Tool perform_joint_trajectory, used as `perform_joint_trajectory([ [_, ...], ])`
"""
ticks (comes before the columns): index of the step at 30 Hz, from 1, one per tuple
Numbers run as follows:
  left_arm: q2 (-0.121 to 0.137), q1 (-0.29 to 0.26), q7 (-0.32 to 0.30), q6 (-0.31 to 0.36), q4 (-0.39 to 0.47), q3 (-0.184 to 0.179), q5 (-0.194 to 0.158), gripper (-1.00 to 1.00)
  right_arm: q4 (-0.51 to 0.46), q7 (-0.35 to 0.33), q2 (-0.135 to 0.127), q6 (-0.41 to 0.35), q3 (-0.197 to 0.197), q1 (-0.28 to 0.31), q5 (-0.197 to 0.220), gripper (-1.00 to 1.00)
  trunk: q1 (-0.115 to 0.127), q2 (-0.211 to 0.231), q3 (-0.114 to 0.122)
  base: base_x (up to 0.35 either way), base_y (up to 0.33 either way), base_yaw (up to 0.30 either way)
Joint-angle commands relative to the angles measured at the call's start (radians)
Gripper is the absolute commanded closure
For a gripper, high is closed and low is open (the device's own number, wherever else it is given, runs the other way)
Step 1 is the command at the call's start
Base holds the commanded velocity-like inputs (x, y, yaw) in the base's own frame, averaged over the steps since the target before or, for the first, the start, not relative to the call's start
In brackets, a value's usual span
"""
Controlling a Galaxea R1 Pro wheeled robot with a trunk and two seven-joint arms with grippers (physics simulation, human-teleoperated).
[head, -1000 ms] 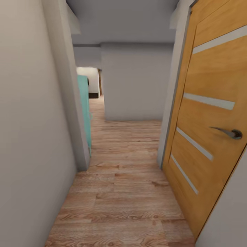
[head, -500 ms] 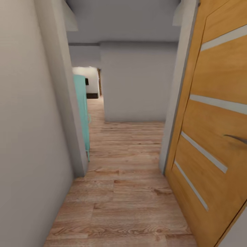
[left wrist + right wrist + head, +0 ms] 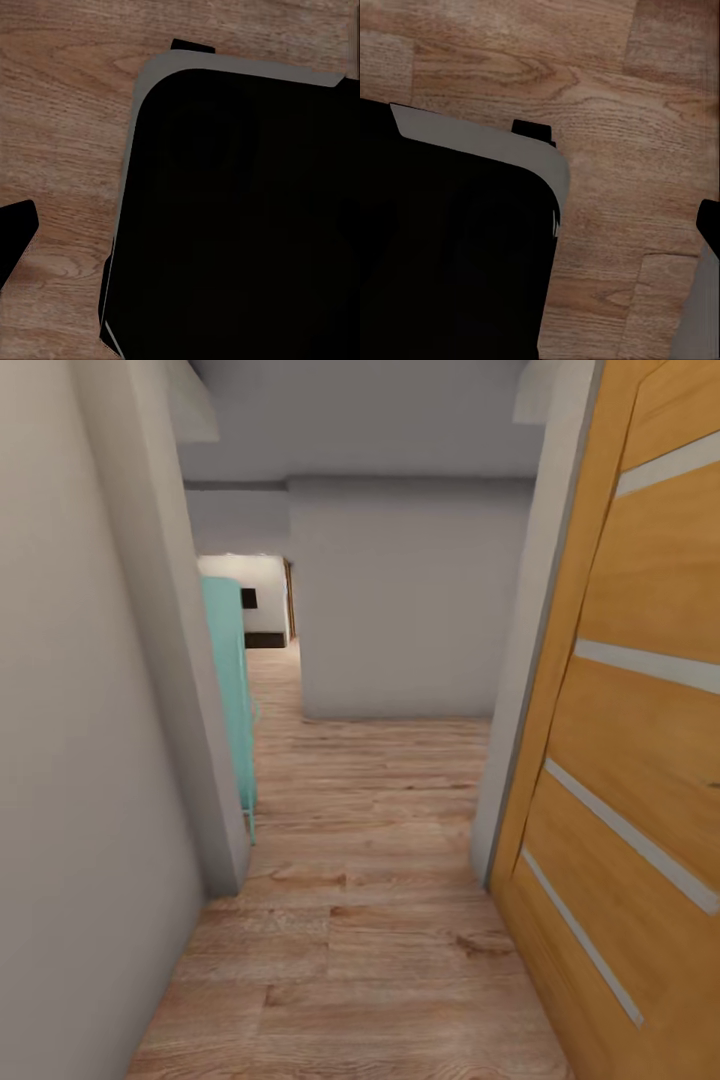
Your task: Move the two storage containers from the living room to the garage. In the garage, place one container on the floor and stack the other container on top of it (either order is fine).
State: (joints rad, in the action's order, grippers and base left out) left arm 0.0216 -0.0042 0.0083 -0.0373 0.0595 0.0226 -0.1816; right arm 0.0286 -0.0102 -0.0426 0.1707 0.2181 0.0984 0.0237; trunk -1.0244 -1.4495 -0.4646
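In the head view, a narrow corridor is seen running away toward the middle of the frame. A light wood-plank floor (image 3: pixel 350 920) fills the lower centre. A pale wall (image 3: pixel 80 760) closes the left side, ending in a corner post at lower left. An orange wood-panelled door (image 3: pixel 640 740) with pale inlaid strips stands open along the right edge, its near end close to the camera. Beyond the left corner, a turquoise cabinet-like object (image 3: pixel 228 690) is glimpsed at middle left, just behind the wall's edge. A grey wall (image 3: pixel 400 600) blocks the far centre, and a lit opening (image 3: pixel 250 600) is seen to its left, at upper middle left. Free passage is judged to lie straight ahead and then leftward past the grey wall; the tightest gap is judged to be between the left corner post and the door's edge.

In the left wrist view, a large black rounded body with a grey rim (image 3: pixel 240 217) is seen over wood planks, taken to be part of the robot's own base. The claw's opening cannot be told.

In the right wrist view, a similar black, grey-rimmed body (image 3: pixel 450 240) is seen over the planks. This claw's opening cannot be told either.

No storage container is pictured, so its direction from either claw and the nearer arm cannot be judged.
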Motion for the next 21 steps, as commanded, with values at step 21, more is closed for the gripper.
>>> perform_joint_trajectory([
  [21,0.0,0.0,0.001,-0.003,0.0,0.002,-0.002,-1.0,-0.006,-0.001,-0.004,0.008,0.015,0.001,-0.006,-1.0,-0.001,0.0,-0.001,0.323,0.0,0.0],
])
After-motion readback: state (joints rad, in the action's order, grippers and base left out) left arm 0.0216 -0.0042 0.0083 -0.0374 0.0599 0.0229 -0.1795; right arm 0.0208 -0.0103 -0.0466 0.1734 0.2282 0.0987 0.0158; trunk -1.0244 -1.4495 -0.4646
